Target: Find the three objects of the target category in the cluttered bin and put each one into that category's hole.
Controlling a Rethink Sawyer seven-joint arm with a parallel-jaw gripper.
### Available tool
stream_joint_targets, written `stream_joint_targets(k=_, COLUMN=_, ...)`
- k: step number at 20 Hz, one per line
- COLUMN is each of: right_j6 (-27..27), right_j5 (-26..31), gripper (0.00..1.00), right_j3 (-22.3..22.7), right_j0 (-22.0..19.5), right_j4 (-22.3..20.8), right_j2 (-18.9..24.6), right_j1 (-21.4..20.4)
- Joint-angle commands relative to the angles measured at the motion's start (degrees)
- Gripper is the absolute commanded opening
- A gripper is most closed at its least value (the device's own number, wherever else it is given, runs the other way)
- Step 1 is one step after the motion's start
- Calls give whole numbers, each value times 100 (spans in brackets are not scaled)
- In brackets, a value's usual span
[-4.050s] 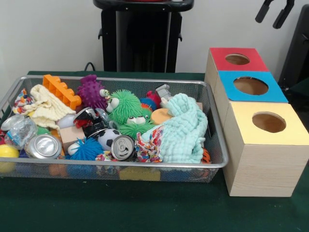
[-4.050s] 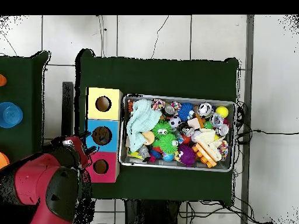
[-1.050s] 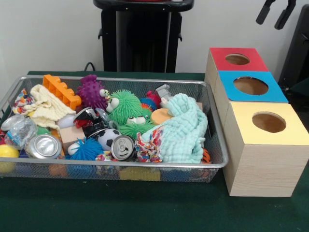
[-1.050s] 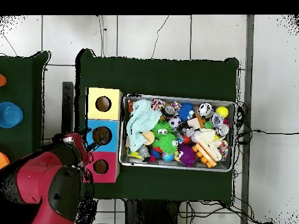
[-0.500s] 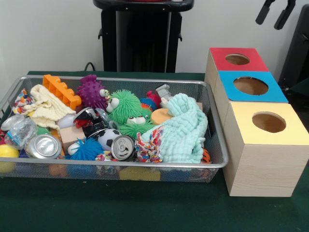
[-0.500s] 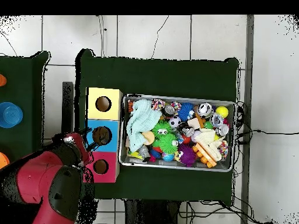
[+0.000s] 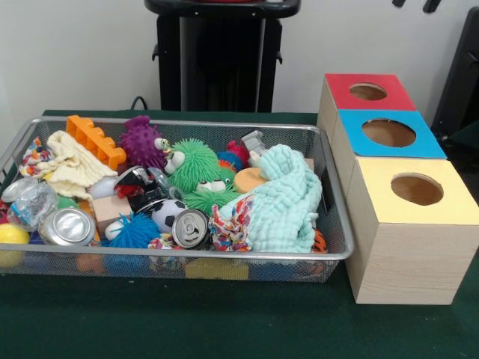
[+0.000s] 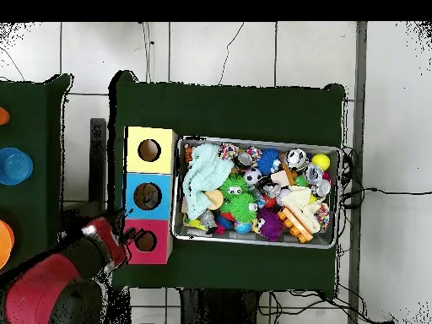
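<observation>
The wire mesh bin is packed with clutter. A silver can lies at its front and another can at front left. Two green fuzzy toys, a purple spiky toy, a soccer ball, an orange brick, a mint cloth and a cream cloth lie among them. Red, blue and yellow boxes with holes stand beside the bin. My gripper is open and empty; only its tips show at the top edge, high behind the red box.
A black pedestal stands behind the bin. In the overhead view the red arm sits at the lower left, off the green table. A second table at the left holds a blue cup and orange items.
The arm has drawn back toward its base, and the gripper has risen until only its tips show at the top edge. Nothing in the bin has moved.
</observation>
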Motion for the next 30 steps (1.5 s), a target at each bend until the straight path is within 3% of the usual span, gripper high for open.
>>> stream_joint_targets(k=1, right_j6=-1515, right_j5=1222, gripper=100, right_j3=1584, right_j0=913, right_j4=-1326, right_j2=-462, right_j1=-2096)
stream_joint_targets(k=3, right_j6=-2088, right_j5=1032, gripper=100, right_j3=1742, right_j0=1339, right_j4=-1955, right_j2=-629, right_j1=-2603)
stream_joint_targets(k=5, right_j6=-2243, right_j5=902, gripper=100, right_j3=2011, right_j0=1642, right_j4=-2272, right_j2=-664, right_j1=-3128)
stream_joint_targets(k=9, right_j6=-2140, right_j5=419, gripper=100, right_j3=2765, right_j0=1708, right_j4=-2324, right_j2=-415, right_j1=-4048)
stream_joint_targets(k=13, right_j6=-2094, right_j5=46, gripper=100, right_j3=3272, right_j0=1549, right_j4=-2203, right_j2=-166, right_j1=-4572)
stream_joint_targets(k=18, right_j6=-2047, right_j5=-154, gripper=100, right_j3=3532, right_j0=1316, right_j4=-2172, right_j2=53, right_j1=-4764)
stream_joint_targets(k=21, right_j6=-2392, right_j5=-401, gripper=100, right_j3=3815, right_j0=795, right_j4=-1953, right_j2=303, right_j1=-4893)
stream_joint_targets(k=30, right_j6=-2006, right_j5=-150, gripper=100, right_j3=3723, right_j0=657, right_j4=-2322, right_j2=537, right_j1=-4957)
